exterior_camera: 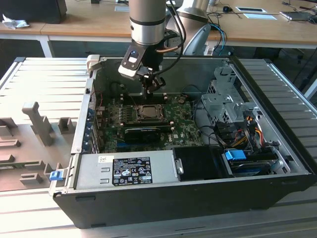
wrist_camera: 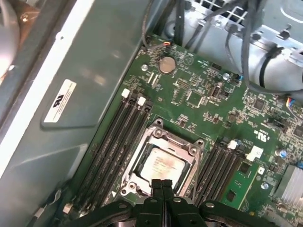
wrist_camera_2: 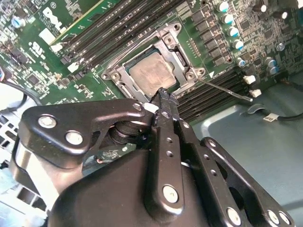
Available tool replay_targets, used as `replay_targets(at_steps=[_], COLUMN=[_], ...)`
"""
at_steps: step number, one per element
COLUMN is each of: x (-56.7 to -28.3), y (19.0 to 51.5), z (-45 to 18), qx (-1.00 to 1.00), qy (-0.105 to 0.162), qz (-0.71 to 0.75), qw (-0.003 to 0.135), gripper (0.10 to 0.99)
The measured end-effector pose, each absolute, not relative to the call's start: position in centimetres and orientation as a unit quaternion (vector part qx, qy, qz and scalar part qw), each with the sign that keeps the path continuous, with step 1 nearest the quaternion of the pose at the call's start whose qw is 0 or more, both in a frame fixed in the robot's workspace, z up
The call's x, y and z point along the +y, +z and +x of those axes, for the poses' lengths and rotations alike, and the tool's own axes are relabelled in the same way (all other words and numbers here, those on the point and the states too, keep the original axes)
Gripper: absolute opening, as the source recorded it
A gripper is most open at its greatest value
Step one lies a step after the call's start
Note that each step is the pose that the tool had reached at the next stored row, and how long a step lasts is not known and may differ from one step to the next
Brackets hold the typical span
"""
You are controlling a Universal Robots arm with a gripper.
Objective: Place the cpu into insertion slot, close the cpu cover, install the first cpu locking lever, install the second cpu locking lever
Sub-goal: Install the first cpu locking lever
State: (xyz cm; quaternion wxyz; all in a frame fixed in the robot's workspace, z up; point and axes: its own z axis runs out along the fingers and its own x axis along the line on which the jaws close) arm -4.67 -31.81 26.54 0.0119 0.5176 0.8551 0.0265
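Note:
The cpu (wrist_camera_2: pixel 149 73) (wrist_camera: pixel 161 165), a silver-grey square, lies in the insertion slot (exterior_camera: pixel 147 112) on the green board. The metal cpu cover (wrist_camera_2: pixel 173 45) (wrist_camera: pixel 165 141) lies flat around it, its window framing the chip. A thin silver locking lever (wrist_camera_2: pixel 225 90) sticks out sideways from one corner of the socket, over the memory slots. My gripper (wrist_camera_2: pixel 161 94) (wrist_camera: pixel 161 183) (exterior_camera: pixel 150 89) is shut, with its black fingers pressed together and nothing between them. Its tip hangs just above the socket's frame edge, beside the cpu.
Long black memory slots (wrist_camera: pixel 118 137) flank the socket on both sides. A long black card (exterior_camera: pixel 146 131) lies in front of the socket in the exterior view. The grey case wall (wrist_camera: pixel 57 94), drive cage (exterior_camera: pixel 223 101) and cable bundles (exterior_camera: pixel 242 126) hem in the board.

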Motion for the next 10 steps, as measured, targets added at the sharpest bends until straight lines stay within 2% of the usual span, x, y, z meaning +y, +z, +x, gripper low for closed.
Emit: replay_targets(at_steps=[10], x=[-31.81], y=[26.54], z=[-4.67], qx=[0.896], qy=[0.027], qz=[0.443], qw=[0.01], gripper=[0.106])
